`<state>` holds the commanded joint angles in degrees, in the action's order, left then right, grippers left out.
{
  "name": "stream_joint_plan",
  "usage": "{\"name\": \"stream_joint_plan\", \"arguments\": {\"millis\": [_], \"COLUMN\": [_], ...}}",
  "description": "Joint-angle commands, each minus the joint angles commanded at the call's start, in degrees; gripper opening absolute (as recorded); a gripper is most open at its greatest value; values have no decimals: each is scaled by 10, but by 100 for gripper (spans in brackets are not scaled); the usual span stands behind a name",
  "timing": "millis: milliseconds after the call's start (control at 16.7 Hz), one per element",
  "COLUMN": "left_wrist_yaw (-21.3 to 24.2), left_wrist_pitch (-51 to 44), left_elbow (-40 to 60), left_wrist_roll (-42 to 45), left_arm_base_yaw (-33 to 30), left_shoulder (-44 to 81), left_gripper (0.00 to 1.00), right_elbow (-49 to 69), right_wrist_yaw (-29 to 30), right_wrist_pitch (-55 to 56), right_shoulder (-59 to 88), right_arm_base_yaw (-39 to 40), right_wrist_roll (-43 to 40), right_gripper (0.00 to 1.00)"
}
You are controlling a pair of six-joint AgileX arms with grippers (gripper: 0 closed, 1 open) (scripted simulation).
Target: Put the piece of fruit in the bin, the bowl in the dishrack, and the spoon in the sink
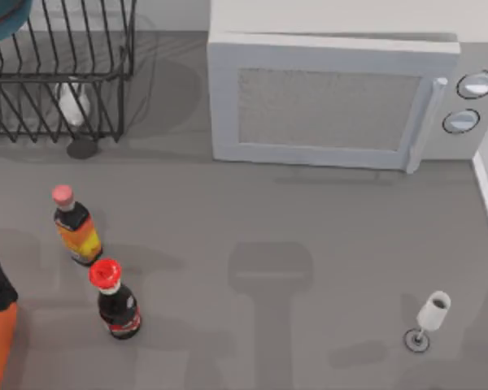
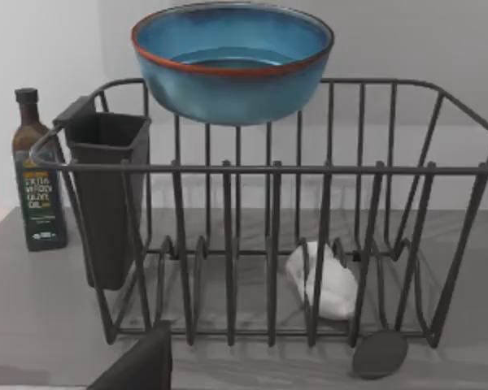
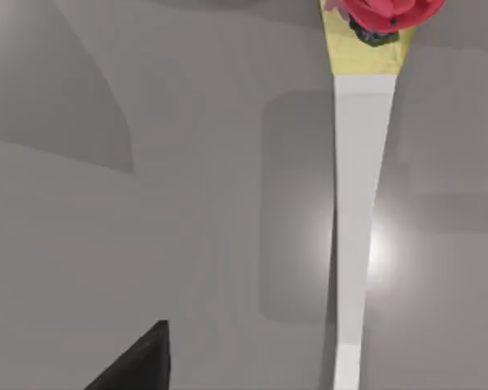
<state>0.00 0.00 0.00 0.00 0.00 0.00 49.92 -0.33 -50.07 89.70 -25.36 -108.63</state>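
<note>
Left gripper [image 2: 138,366] faced the dishrack [image 2: 268,244], and its grip couldn't be told. The teal bowl [image 2: 232,61] was high up beyond it, over the rack's far rim. Right gripper [image 3: 134,361] hovered above the grey table [image 3: 146,162], its grip just as unclear.

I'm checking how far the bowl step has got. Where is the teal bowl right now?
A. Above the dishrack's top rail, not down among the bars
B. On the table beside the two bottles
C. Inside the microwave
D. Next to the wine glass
A. In the left wrist view the bowl sits higher than the top rail of the dishrack, and in the top view its edge shows at the rack's far left corner.
</note>
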Motion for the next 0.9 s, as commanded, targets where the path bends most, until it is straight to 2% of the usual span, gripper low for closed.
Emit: {"name": "stream_joint_plan", "arguments": {"millis": [300, 660, 900], "left_wrist_yaw": [0, 0, 0], "left_wrist_pitch": [0, 0, 0], "left_elbow": [0, 0, 0], "left_wrist_roll": [0, 0, 0], "left_arm_base_yaw": [0, 0, 0], "left_shoulder": [0, 0, 0], "left_gripper": [100, 100, 100], "right_elbow": [-72, -84, -84], "right_wrist_yaw": [0, 0, 0], "right_wrist_pitch": [140, 161, 161], "right_shoulder": [65, 77, 77], "right_arm_base_yaw": [1, 1, 1], "right_wrist_roll": [2, 2, 2], "right_gripper": [100, 100, 70]}}
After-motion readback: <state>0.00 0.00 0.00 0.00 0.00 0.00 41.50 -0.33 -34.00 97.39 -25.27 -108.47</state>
